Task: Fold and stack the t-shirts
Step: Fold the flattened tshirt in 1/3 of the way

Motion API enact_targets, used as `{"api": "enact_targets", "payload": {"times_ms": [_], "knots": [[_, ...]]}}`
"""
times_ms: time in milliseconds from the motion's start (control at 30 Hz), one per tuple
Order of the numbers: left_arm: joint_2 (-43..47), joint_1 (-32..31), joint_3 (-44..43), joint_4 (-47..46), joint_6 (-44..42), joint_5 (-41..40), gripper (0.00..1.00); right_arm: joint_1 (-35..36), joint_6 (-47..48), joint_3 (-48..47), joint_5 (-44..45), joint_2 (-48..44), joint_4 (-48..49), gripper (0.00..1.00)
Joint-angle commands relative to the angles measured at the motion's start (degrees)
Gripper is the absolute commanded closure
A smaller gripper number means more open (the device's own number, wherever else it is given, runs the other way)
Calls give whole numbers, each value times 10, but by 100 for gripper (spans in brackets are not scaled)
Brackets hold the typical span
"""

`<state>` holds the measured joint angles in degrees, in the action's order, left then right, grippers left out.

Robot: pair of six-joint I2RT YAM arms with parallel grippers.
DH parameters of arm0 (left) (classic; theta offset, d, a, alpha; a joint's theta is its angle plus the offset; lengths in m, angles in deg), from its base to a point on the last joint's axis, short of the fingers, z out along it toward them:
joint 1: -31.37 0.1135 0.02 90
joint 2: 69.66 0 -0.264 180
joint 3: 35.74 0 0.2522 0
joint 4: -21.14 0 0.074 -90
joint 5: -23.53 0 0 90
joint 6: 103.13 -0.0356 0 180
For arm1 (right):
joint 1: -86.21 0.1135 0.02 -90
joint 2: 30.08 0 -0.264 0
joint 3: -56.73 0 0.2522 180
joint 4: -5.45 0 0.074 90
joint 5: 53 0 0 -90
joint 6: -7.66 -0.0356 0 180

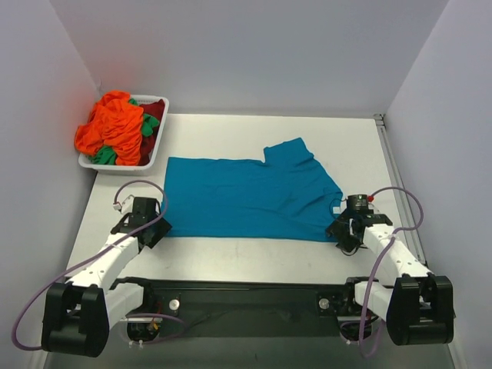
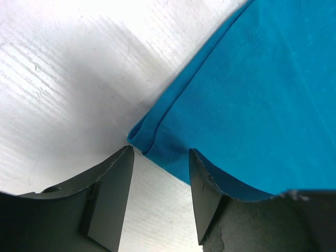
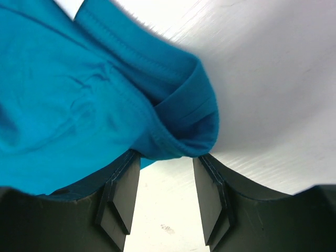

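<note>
The teal t-shirt (image 1: 238, 200) is soft, matt knitted cloth with stitched hems and shallow creases. The white counter (image 1: 254, 250) under it is smooth, with a faint brushed grain and dull sheen. The tray (image 1: 162, 129) is white plastic and holds crumpled orange shirts (image 1: 111, 127). On the left hand (image 2: 160, 152) the fingers (image 2: 110, 194) are matt black, slightly scuffed

Bright, even light, soft grey shadows on the table (image 2: 105, 58); close-ups soft in places.
</note>
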<state>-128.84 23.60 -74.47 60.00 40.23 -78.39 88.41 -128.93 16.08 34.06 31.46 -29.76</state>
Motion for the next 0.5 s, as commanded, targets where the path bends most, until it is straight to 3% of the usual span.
{"api": "enact_targets", "payload": {"times_ms": [0,100,200,233,267,367,467], "knots": [[-21,3,5,-23,-4,-16,46,-15,18,1,24,6,-6,55],[-33,4,2,-29,-5,-19,49,-18,24,-6,28,12,-6,57],[-37,4,-4,-30,-7,-21,63,-18,29,-16,50,21,-5,63],[-35,4,-10,-31,-9,-18,75,-18,33,-19,53,23,-5,65],[-33,4,-12,-31,-11,-15,80,-18,34,-22,52,28,-5,68],[-27,4,-27,-18,-19,-16,100,-18,38,-33,47,36,-5,99],[-19,3,-44,20,-22,-28,100,-18,38,-36,34,23,-15,100]]}}
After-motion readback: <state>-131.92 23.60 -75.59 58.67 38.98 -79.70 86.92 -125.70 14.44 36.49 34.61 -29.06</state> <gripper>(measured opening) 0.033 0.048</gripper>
